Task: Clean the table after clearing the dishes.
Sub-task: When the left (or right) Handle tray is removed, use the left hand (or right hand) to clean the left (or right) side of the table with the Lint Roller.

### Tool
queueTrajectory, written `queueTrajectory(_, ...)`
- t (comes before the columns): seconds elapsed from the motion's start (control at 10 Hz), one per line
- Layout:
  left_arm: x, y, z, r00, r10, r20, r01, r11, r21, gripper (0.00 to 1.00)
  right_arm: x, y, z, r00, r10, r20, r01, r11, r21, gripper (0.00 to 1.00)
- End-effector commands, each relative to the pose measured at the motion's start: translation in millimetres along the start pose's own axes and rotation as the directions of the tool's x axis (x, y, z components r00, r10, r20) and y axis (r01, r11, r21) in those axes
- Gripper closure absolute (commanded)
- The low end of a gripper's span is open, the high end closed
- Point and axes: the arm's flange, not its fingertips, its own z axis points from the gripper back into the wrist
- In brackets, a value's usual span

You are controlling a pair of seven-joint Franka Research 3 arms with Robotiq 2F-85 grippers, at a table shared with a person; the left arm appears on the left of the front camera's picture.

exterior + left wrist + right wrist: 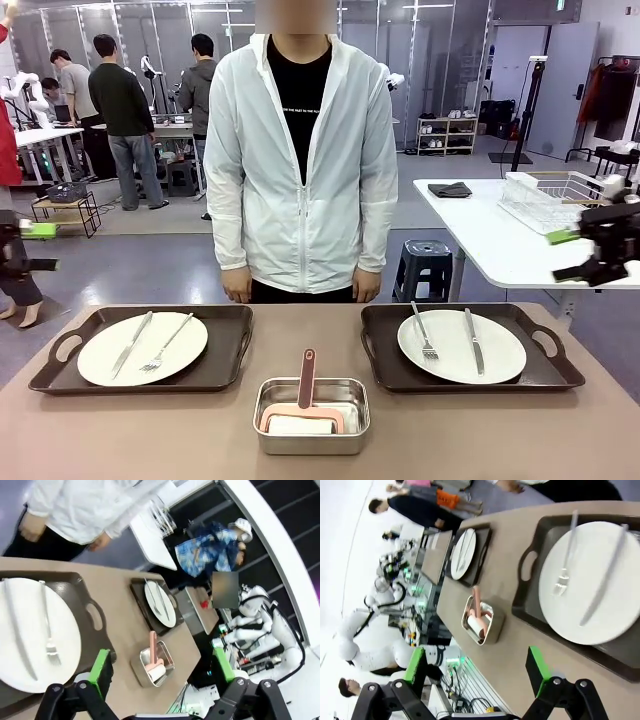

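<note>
The brownish table (120, 435) carries two sets of dishes. A white plate (142, 348) with knife and fork lies on the dark left tray (228, 318), and another white plate (462, 346) lies on the right tray (385, 320). My left gripper (45, 247) hangs open in the air past the table's left end, and my right gripper (563, 255) hangs open past its right end. The left wrist view has the left gripper (161, 667) beside the near plate (35, 635). In the right wrist view the right gripper (476, 667) sits beside its plate (592, 580).
A steel pan (311, 413) holding a pink-handled white roller (305, 392) sits at the front middle between the trays. A person (300, 170) stands at the far edge, hands down. A white side table (500, 240) with a wire rack stands at the right.
</note>
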Motion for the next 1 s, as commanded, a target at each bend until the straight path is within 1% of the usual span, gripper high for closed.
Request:
queueTrajectory(0.0, -10, -2, 31, 0.997, 0.056, 0.051, -0.058, 0.998, 0.04, 0.0, -17, -15, 37, 0.993, -0.003, 0.116, 0.001, 1.0, 0.012, 0.0)
queueTrajectory(0.1, -16, 0, 53, 0.994, 0.082, 0.066, -0.088, 0.992, 0.095, 0.0, -24, -24, 64, 0.985, -0.024, 0.173, 0.024, 1.0, 0.003, 0.0)
queueTrajectory(0.2, -24, -4, 76, 0.991, 0.089, 0.099, -0.102, 0.986, 0.132, 0.0, -33, -32, 85, 0.979, -0.022, 0.202, 0.025, 1.0, -0.009, 0.0)
queueTrajectory(0.3, -33, -6, 101, 0.989, 0.091, 0.116, -0.109, 0.981, 0.162, 0.0, -41, -43, 104, 0.969, -0.045, 0.244, 0.049, 0.999, -0.01, 0.0)
queueTrajectory(0.4, -39, -4, 118, 0.983, 0.104, 0.152, -0.131, 0.976, 0.176, 0.0, -48, -53, 115, 0.961, -0.059, 0.271, 0.063, 0.998, -0.006, 0.0)
queueTrajectory(0.5, -42, -4, 124, 0.98, 0.113, 0.163, -0.143, 0.972, 0.188, 0.0, -52, -60, 120, 0.954, -0.088, 0.287, 0.093, 0.996, -0.003, 0.0)
queueTrajectory(0.7, -44, 0, 125, 0.974, 0.12, 0.192, -0.158, 0.968, 0.196, 0.0, -54, -66, 121, 0.947, -0.105, 0.303, 0.113, 0.994, -0.008, 0.0)
queueTrajectory(0.8, -44, 0, 120, 0.977, 0.107, 0.184, -0.143, 0.969, 0.2, 0.0, -51, -66, 118, 0.949, -0.09, 0.303, 0.103, 0.994, -0.026, 0.0)
queueTrajectory(0.9, -43, 2, 133, 0.979, 0.102, 0.177, -0.135, 0.973, 0.186, 0.0, -55, -67, 128, 0.952, -0.123, 0.282, 0.132, 0.991, -0.016, 0.0)
